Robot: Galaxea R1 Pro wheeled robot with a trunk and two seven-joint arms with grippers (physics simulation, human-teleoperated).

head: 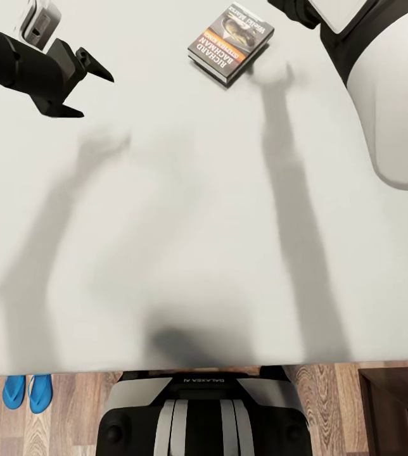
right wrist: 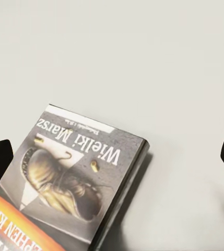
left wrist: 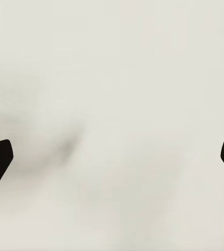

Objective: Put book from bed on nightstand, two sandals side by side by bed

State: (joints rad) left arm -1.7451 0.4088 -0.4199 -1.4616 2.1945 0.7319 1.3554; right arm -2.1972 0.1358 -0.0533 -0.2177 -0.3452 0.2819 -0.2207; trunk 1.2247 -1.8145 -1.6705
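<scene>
Book [right wrist: 70, 183] is lying flat on the bed [head: 185, 253], so the right gripper [right wrist: 112, 151] is hovering above it, spread wide for grasping, while the left gripper [head: 83, 85] is hanging released, holding nothing.

My head view cuts off the right arm [head: 381, 95] before its gripper, the nightstand [head: 397, 405] at the corner, and my trunk hides the bed [head: 166, 253] edge.

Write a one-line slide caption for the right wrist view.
Open right end effector above the book lying flat on the white bed.
</scene>
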